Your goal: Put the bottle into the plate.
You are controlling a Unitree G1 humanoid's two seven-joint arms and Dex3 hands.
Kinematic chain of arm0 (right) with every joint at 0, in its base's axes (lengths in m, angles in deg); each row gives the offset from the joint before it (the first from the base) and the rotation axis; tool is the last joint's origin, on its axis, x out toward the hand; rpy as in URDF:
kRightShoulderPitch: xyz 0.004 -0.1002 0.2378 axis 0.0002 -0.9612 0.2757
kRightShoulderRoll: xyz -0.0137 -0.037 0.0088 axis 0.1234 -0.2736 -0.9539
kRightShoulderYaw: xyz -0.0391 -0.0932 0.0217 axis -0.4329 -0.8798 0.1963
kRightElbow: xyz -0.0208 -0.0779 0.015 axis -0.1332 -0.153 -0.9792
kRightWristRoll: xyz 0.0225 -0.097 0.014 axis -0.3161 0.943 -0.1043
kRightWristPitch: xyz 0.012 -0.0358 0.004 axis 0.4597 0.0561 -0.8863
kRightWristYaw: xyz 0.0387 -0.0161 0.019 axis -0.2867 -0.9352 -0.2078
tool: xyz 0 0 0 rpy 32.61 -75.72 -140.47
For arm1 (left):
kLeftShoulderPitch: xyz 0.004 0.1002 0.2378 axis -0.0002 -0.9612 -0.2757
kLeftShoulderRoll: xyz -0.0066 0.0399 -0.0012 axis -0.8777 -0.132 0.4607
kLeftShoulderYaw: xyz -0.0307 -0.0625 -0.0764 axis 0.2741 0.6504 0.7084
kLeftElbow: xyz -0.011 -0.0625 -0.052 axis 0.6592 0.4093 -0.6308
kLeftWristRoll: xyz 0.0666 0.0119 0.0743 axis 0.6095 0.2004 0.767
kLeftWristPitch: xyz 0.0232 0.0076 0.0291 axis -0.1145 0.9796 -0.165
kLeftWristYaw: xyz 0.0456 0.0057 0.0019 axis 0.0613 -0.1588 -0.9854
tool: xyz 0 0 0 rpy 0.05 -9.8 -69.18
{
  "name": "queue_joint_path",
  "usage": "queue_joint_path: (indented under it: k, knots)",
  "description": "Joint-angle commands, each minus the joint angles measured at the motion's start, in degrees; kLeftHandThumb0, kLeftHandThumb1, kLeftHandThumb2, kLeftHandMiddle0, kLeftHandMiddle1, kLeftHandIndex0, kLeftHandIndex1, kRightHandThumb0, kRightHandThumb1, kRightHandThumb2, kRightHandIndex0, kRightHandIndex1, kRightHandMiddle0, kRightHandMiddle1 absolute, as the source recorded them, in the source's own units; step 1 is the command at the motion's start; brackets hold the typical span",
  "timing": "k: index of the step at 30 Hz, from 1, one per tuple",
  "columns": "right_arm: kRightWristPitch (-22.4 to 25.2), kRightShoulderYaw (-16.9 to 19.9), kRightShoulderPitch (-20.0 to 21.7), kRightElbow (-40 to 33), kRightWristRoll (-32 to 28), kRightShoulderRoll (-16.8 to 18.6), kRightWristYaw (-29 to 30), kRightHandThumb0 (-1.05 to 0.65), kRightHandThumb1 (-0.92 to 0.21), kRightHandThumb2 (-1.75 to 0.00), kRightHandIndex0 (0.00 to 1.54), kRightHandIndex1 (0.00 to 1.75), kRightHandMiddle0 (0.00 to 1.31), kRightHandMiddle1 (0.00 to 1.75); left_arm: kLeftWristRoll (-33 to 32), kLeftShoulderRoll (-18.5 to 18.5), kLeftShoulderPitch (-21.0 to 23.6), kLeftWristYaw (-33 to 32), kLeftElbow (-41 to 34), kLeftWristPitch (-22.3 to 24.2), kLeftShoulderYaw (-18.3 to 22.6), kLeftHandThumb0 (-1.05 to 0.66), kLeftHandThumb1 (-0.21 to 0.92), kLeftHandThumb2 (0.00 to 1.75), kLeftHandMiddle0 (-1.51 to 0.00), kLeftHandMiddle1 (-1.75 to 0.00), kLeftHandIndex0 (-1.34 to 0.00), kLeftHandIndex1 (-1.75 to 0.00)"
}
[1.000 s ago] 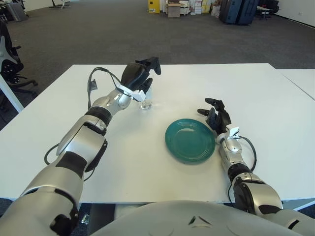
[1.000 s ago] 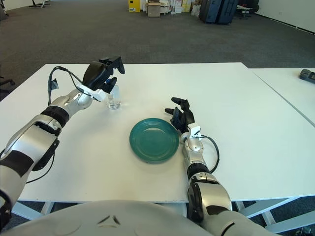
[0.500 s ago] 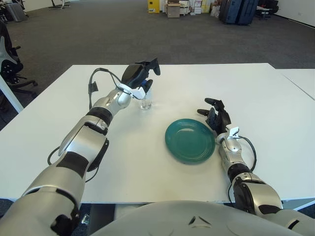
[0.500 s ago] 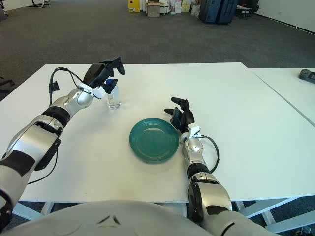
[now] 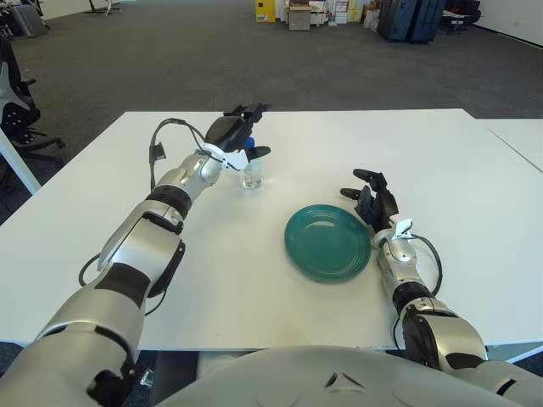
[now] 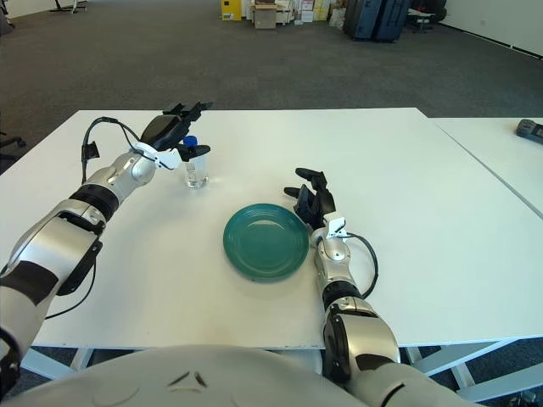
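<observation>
One small clear bottle (image 6: 195,170), blue-capped, upright on tabletop (image 6: 407,195) left of teal plate (image 6: 265,241); left hand (image 6: 174,136) open beside it, unclosed: a glancing finger may topple it.

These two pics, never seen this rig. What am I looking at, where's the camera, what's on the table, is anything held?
It is a humanoid robot seen from its own head. The two pictures come from the two eyes of one stereo camera looking forward and down, so both show the same scene from slightly different spots. The silver arms at the bottom are its own. On the white table stand a small clear bottle with a blue cap and, nearer the robot, a teal plate with nothing in it. The left hand is right at the bottle, fingers spread over and around its top, not closed on it. The right hand shows just right of the plate, fingers relaxed. Nothing is held.
</observation>
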Motion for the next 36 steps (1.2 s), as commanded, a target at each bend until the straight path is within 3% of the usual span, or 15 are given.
queue_joint_path:
  k: [1, 15, 25, 29, 36]
  knots:
    - [3.0, -0.3, -6.1, 5.3, -0.1, 2.2, 0.5, -0.81, -0.92, -0.97, 0.52, 0.72, 0.0, 1.04, 0.8, 0.3, -0.4, -1.7, 0.1, 1.6, -0.4, -1.05, 0.92, 0.45, 0.0, 0.0, 0.0, 0.0]
    - [3.2, -0.9, -6.1, 5.3, 0.3, 2.0, 1.4, -0.8, -0.92, -0.97, 0.52, 0.72, 0.0, 1.06, 0.5, 1.4, -1.0, -4.5, 1.6, 2.5, -0.3, -1.05, 0.92, 0.54, 0.0, 0.0, 0.0, 0.0]
    - [3.3, -1.1, -6.0, 5.3, 0.3, 1.8, 1.3, -0.82, -0.92, -0.97, 0.52, 0.73, 0.0, 1.06, -1.6, 2.0, -1.7, -2.7, 2.7, 0.9, 1.0, -1.05, 0.92, 0.54, 0.0, 0.0, 0.0, 0.0]
    - [3.1, -1.2, -5.9, 5.3, 0.4, 1.8, 1.5, -0.81, -0.92, -0.96, 0.53, 0.73, 0.0, 1.07, -5.9, 2.9, -2.4, 1.9, 3.6, -0.5, 3.9, -1.05, 0.92, 0.53, 0.0, 0.0, 0.0, 0.0]
    - [1.9, -1.2, -6.0, 4.9, 0.4, 2.0, 1.8, -0.79, -0.92, -0.95, 0.53, 0.75, 0.01, 1.09, -18.6, 5.7, -4.5, 15.7, 4.9, -2.1, 13.0, -1.05, 0.92, 0.43, 0.0, 0.0, 0.0, 0.0]
